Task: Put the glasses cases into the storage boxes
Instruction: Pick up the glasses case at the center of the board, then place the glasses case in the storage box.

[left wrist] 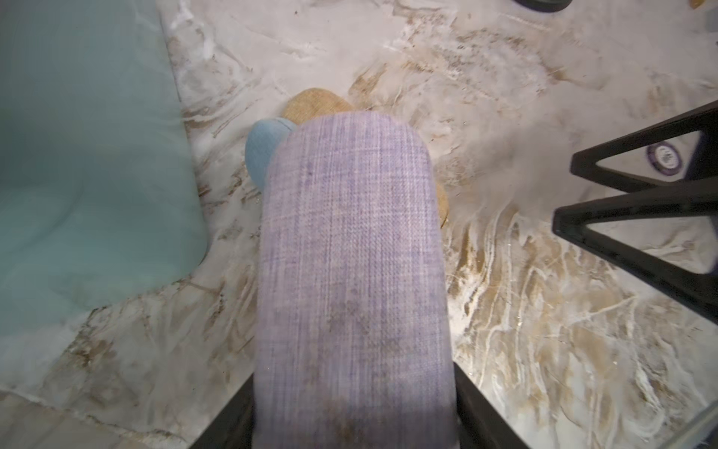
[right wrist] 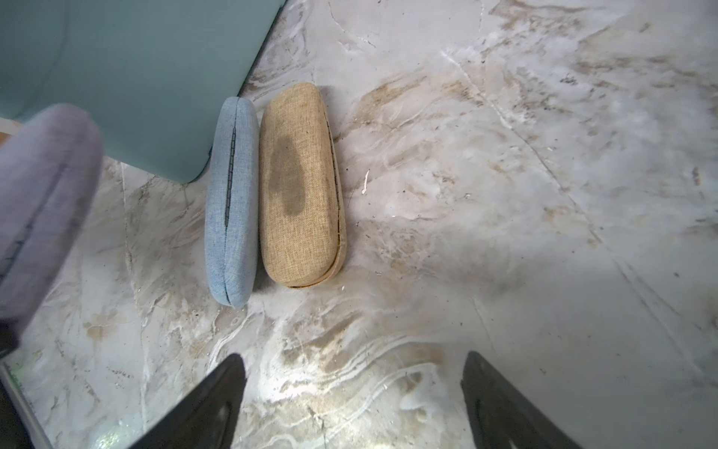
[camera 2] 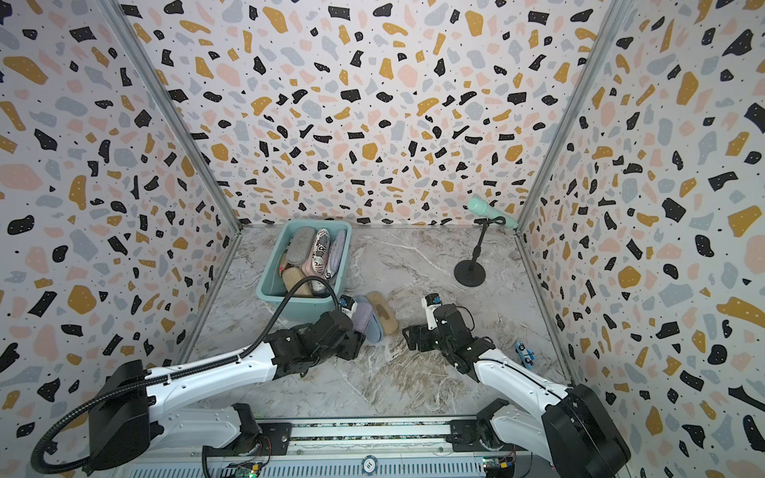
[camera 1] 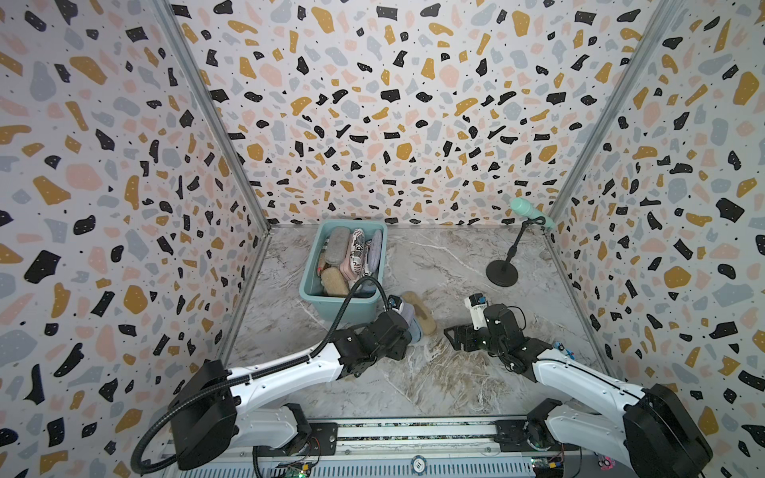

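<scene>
The teal storage box (camera 1: 308, 265) (camera 2: 269, 269) stands at the back left and holds several glasses cases, among them a grey one (camera 1: 337, 246) and a newsprint one (camera 1: 356, 252). My left gripper (left wrist: 353, 420) is shut on a lavender case (left wrist: 349, 252) (camera 2: 362, 316) (right wrist: 42, 202), held just off the box's near right corner. Under it, a light blue case (right wrist: 231, 202) (camera 2: 374, 331) rests on its edge against a tan case (right wrist: 299, 186) (camera 1: 422, 314) on the table. My right gripper (right wrist: 354, 361) (camera 1: 455, 337) hovers open and empty to the right of them.
A mint microphone (camera 1: 525, 209) on a black stand (camera 1: 501, 273) occupies the back right. A small blue object (camera 2: 525, 354) lies by the right wall. Patterned walls close in the marble table (camera 1: 434, 385) on three sides.
</scene>
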Available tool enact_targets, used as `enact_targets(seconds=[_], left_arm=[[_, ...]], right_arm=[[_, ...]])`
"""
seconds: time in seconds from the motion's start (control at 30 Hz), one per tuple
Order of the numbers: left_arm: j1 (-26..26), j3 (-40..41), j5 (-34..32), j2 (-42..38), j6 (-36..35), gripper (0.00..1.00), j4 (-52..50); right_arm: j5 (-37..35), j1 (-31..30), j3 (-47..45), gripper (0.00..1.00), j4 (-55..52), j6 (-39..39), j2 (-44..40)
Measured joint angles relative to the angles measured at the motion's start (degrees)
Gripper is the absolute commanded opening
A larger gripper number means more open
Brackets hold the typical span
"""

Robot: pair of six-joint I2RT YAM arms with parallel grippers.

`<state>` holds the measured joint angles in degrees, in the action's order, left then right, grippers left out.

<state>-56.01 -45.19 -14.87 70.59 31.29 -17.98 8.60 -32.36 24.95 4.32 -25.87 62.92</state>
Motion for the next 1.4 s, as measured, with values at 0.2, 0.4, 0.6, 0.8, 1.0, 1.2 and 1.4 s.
enact_targets(seconds=[0.2,0.4,0.6,0.8,1.0,1.2,1.4], left_arm=[[1.18,-11.06,-4.76,-3.08,-3.13,0.52,-6.71],[12.48,-23.04,-8.48,-2.34,-7.98,0.52,-8.15],[24.37,-25.55,-7.87,5.27,-10.84,0.51,-7.15],[30.01,-21.84,-5.49,13.31,-10.99,0.51,-5.01],[31.71,-20.15,-4.22,16.63,-10.93,0.62,-2.82],[31.95,-20.15,-3.96,18.53,-10.38,0.71,-2.73],[31.93,-19.17,-2.27,20.31,-9.03,0.75,-2.91]], right_arm=[[-0.42,0.07,0.59,0.89,0.04,-0.02,-0.90],[-0.35,0.07,0.61,0.89,0.02,-0.02,-1.16],[-0.28,0.07,0.74,0.89,-0.07,-0.04,-1.42],[-0.28,0.07,0.74,0.89,-0.22,-0.09,-3.76],[-0.28,0.07,0.72,0.89,-0.24,-0.22,-4.42],[-0.26,0.07,0.72,0.89,-0.17,-0.24,-4.24],[-0.26,0.07,0.72,0.89,-0.11,-0.26,-4.00]])
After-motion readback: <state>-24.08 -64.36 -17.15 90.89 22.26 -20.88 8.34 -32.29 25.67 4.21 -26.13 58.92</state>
